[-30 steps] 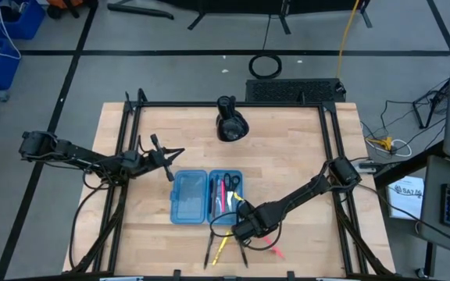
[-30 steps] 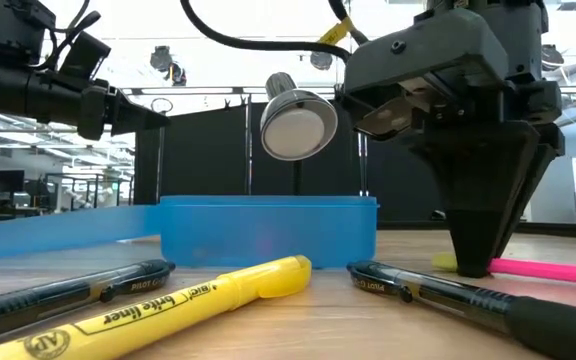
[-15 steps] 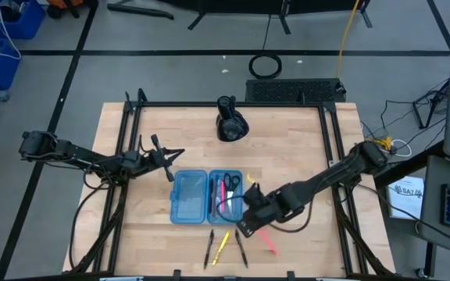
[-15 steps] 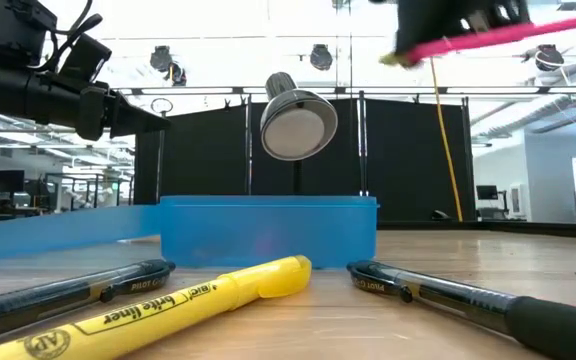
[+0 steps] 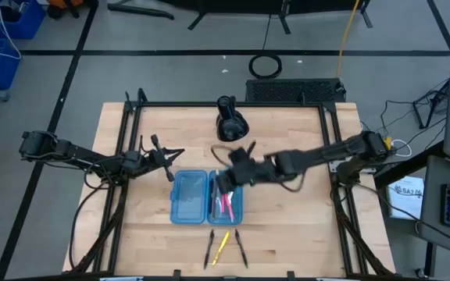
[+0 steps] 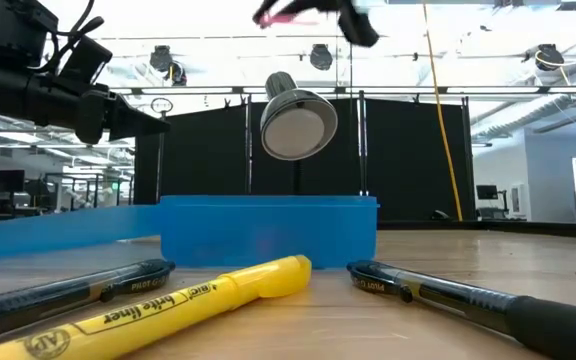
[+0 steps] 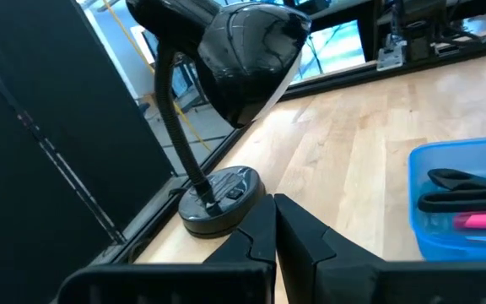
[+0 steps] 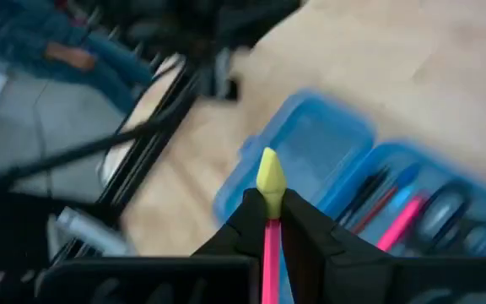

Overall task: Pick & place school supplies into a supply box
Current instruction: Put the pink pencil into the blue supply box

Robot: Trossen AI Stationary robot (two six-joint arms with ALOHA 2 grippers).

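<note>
1. Pink, with a yellow tip, a pencil is clamped between the fingers of the right gripper, which hangs over the supply box near the middle of the table.
2. Translucent blue, the box lies open with two halves side by side; the right half holds scissors, a pink pen and other pens.
3. Just in front of the box, on the wood, lie a black pen, a yellow highlighter and another black pen.
4. Off to the box's left the left gripper waits above the table, its jaws together.
5. Behind the box stands a black desk lamp.
</note>
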